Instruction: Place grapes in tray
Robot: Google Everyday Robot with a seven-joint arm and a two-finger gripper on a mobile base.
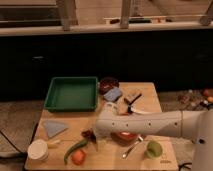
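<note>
The grapes are a small dark bunch on the wooden table, just left of my gripper. My gripper hangs down at the end of the white arm, which reaches in from the right, low over the table's front middle. The gripper is right beside the grapes; whether it touches them is unclear. The green tray sits empty at the table's back left, well apart from the grapes.
A green chili and a tomato lie front left, by a white cup and a grey-blue cloth. An orange-red bowl sits under the arm. A spoon, a green cup, a dark bowl and utensils stand to the right.
</note>
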